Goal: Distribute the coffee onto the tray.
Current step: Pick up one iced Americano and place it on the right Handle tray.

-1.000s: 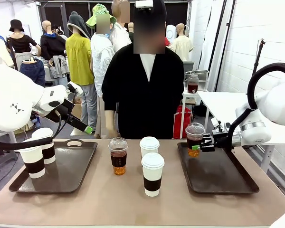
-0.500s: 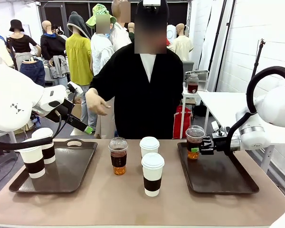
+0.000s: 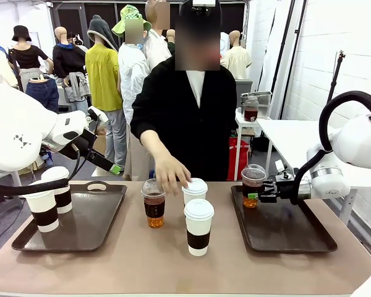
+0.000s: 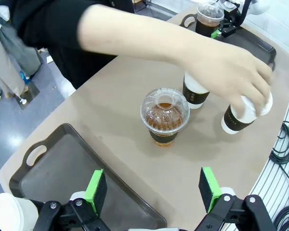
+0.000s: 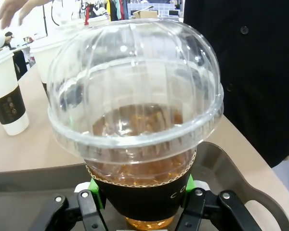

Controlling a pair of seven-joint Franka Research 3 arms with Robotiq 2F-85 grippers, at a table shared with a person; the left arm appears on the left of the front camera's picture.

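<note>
While the right tool [image 3: 255,195] clamps a clear cup [image 3: 253,183] at the far corner of the right tray [image 3: 290,238], 2 white cups [image 3: 46,211] sit on the left tray [image 3: 86,226]; 3 cups [image 3: 198,226] wait on the surface [image 3: 142,260], left tool [image 4: 152,185] gaping empty.

The left tray [image 3: 93,226] holds two paper cups [image 3: 46,209] along its left edge; the right tray [image 3: 290,232] has a domed cup [image 3: 253,181] at its far left corner, in the right gripper [image 3: 254,196]. On the table [image 3: 142,266] between them stand a second domed cup [image 3: 154,204] and, to its right, two more cups [image 3: 198,226], the person's hand [image 3: 171,175] over the farther one.
</note>
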